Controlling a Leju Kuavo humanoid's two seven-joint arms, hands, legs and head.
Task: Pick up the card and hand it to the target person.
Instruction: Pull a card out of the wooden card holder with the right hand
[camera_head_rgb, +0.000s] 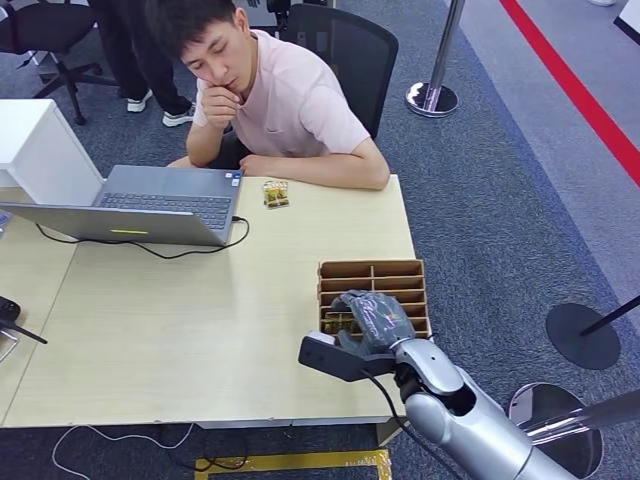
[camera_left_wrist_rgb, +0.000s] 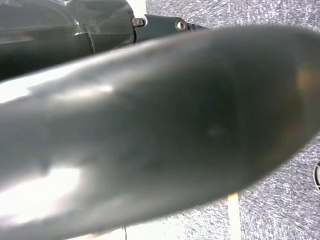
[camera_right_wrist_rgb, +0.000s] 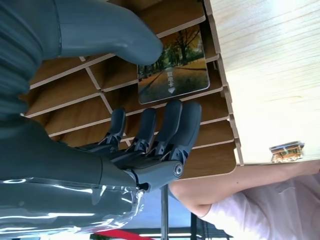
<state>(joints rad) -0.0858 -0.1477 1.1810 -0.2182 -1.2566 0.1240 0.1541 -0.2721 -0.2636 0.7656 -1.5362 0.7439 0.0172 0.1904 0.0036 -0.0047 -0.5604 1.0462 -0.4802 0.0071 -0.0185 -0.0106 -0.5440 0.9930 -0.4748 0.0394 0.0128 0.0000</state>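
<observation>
A card (camera_right_wrist_rgb: 173, 65) printed with autumn trees stands in a slot of the brown cardboard divider box (camera_head_rgb: 373, 272) at the table's near right. My right hand (camera_head_rgb: 371, 318) reaches down into the box's front left part. Its thumb (camera_right_wrist_rgb: 124, 35) lies at one edge of the card and its fingers (camera_right_wrist_rgb: 177, 125) at the opposite edge, spread apart; a firm grip is not visible. The person (camera_head_rgb: 290, 100) in a pink shirt sits at the far side, leaning on the table. A blurred grey part of my left hand (camera_left_wrist_rgb: 68, 25) is seen close up, fingers hidden.
An open laptop (camera_head_rgb: 151, 205) with a black cable sits at the far left, a white box (camera_head_rgb: 38, 150) behind it. A small yellow-green item (camera_head_rgb: 275, 193) lies by the person's forearm. Stanchion bases (camera_head_rgb: 583, 335) stand on the carpet to the right.
</observation>
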